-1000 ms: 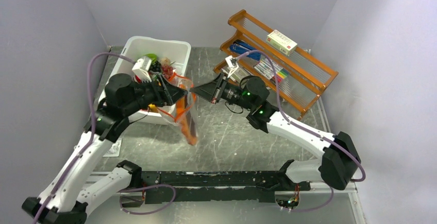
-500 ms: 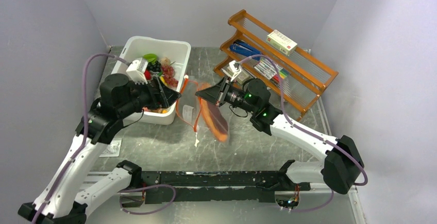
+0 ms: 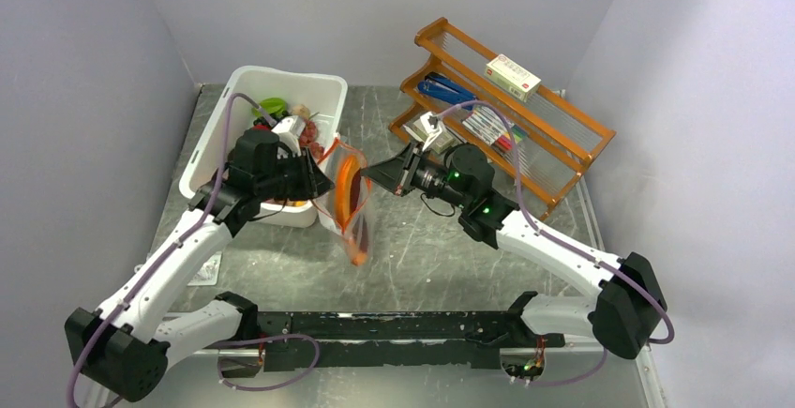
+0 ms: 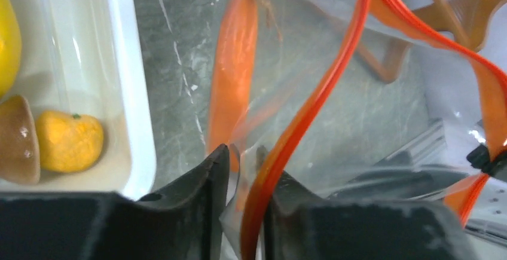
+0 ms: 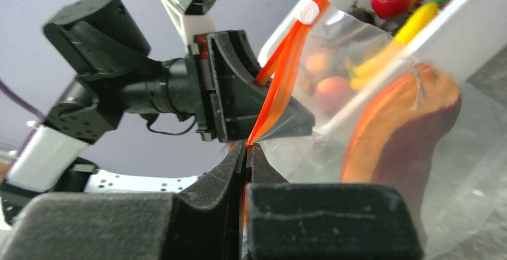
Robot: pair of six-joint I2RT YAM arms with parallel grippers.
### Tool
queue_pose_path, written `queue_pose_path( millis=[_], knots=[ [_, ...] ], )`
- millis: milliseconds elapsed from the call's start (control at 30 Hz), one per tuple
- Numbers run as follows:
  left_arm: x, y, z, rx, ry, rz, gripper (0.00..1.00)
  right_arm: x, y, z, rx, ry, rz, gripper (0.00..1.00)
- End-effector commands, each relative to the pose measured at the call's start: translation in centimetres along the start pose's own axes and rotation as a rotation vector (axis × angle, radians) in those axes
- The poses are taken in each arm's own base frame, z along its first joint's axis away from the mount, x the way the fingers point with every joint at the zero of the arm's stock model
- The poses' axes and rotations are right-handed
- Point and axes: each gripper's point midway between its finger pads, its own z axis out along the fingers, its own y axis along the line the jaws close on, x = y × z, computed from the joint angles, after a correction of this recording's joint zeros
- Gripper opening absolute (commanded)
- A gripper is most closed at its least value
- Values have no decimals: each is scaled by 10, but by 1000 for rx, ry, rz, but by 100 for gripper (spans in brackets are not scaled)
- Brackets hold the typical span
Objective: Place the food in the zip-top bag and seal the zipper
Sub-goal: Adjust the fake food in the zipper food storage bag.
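Left gripper (image 4: 243, 152) and right gripper (image 5: 246, 146) jaws each pinch the zipper (image 4: 326, 86) of the zip-top bag (image 5: 335, 39).

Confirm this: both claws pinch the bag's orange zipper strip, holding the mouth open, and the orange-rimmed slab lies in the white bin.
Not quite. The orange-rimmed slab sits inside the zip-top bag, not in the white bin; the right wrist view shows it through the clear plastic. The left claw and right claw do pinch the zipper.

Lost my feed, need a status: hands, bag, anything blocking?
Right hand pinching zipper. Left hand around bag rim, grip unclear. Slab in bag, mouth open. No obstruction seen.
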Motion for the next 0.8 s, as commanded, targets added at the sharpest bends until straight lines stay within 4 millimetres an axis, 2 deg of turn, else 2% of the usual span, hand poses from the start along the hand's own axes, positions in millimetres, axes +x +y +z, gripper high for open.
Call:
queue_pose_path(
  millis=[0, 67, 133, 267, 333, 433, 600, 767],
  knots=[
    [-15, -23, 11, 117, -44, 38, 9, 2, -23, -5, 106, 3, -48, 0],
    [-24, -26, 13, 121, -56, 48, 7, 1, -44, -9, 226, 12, -95, 0],
    [-38, -31, 14, 121, -85, 67, 7, -11, -62, -17, 357, -13, -143, 0],
    [-65, -48, 15, 154, -115, 109, 7, -35, -81, -38, 566, -33, -243, 0],
    [-67, -60, 18, 217, -111, 112, 7, -44, -85, -48, 642, -43, -263, 0],
    [-63, -67, 26, 276, -103, 97, 7, -36, -92, -55, 671, -25, -247, 0],
    [-58, -67, 42, 302, -65, 96, 7, -24, -103, -50, 686, 10, -204, 0],
    [-58, -67, 47, 303, -58, 102, 7, -10, -111, -33, 677, 67, -151, 18]
  ],
)
